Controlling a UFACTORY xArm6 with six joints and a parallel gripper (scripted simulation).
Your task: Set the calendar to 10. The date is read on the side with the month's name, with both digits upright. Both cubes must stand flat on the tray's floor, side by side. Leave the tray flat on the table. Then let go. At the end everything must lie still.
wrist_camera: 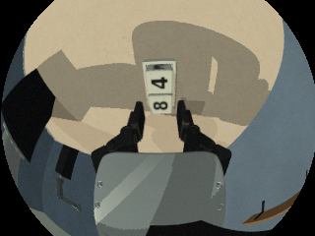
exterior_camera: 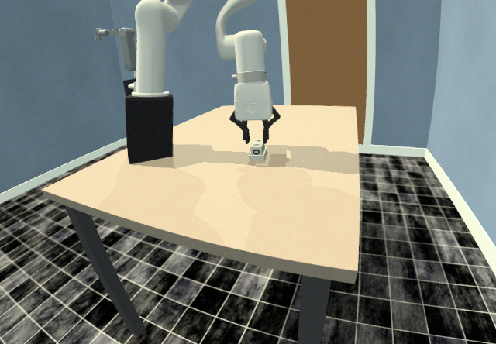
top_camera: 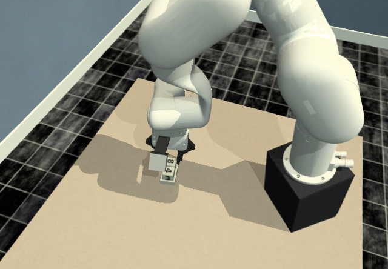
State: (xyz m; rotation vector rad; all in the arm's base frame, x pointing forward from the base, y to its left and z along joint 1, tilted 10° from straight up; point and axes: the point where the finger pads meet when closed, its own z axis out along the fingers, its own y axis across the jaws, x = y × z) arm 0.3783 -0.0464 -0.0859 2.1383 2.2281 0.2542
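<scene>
The small white tray sits on the table and holds two white cubes in a row. The cube with 8 on top and the cube with 4 on top stand side by side. The 4 cube's end face shows a sideways 3 in the top view. In the exterior view the near end face shows a sideways 0. The month's name is not visible. My gripper is partly open and empty, pointing down just above the 8 cube's end. Its camera hides one finger in the top view.
The black base block of the arm stands on the table, well to one side of the tray. The arm's shadow lies across the tray and the table around it.
</scene>
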